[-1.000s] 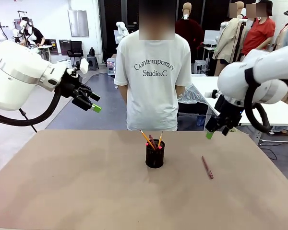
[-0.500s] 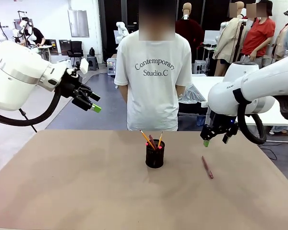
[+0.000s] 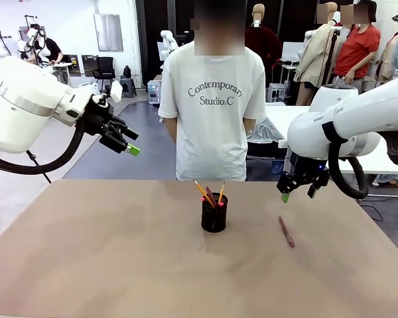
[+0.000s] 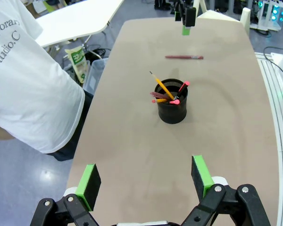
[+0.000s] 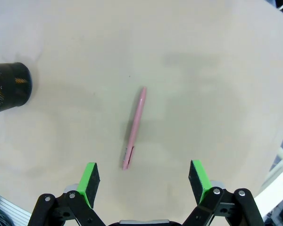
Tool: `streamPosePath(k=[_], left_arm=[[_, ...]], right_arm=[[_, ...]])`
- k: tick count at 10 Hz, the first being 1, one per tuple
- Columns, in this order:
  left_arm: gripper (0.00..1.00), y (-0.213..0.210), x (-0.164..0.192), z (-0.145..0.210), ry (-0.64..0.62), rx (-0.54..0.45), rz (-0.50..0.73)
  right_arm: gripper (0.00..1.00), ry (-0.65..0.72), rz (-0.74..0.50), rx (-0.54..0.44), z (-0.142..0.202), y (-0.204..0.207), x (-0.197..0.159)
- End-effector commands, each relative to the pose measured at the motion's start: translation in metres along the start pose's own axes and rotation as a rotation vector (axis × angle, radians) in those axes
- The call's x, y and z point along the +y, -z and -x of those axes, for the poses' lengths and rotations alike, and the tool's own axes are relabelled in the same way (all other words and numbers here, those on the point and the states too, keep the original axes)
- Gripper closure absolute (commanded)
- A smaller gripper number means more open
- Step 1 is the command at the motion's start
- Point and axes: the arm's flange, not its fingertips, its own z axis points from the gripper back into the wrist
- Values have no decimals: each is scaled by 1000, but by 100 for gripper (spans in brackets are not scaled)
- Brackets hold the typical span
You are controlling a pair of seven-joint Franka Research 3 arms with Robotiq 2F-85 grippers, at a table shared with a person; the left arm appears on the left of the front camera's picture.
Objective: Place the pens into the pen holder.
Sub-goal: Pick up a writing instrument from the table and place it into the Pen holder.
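A reddish-brown pen (image 3: 286,231) lies flat on the surface (image 3: 106,258), at 3 o'clock from the black mesh pen holder (image 3: 213,218). In the front view its long axis runs from 11 to 5 o'clock. The right pincer (image 3: 298,194) hangs open above it (nothing between the pads). In the holder, a yellow-orange pencil (image 3: 200,188) leans toward 11 o'clock. The left pincer (image 3: 131,142), also open, is raised at 10 o'clock.
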Motion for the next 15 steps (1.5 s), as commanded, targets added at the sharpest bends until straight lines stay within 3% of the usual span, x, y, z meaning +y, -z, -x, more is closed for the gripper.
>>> streamPosePath(k=[1,2,3,9,15], left_arm=[[0,-2,-1,0,-8,6,4],[0,-2,-1,0,-8,6,4],[0,-2,-1,0,-8,6,4],[0,-2,-1,0,-8,6,4],[0,-2,-1,0,-8,6,4]], right_arm=[[0,0,0,0,0,0,0],[0,155,-34,95,-18,17,3],[0,214,-44,130,-31,31,7],[0,190,46,186,-53,71,35],[0,244,68,210,-40,101,19]])
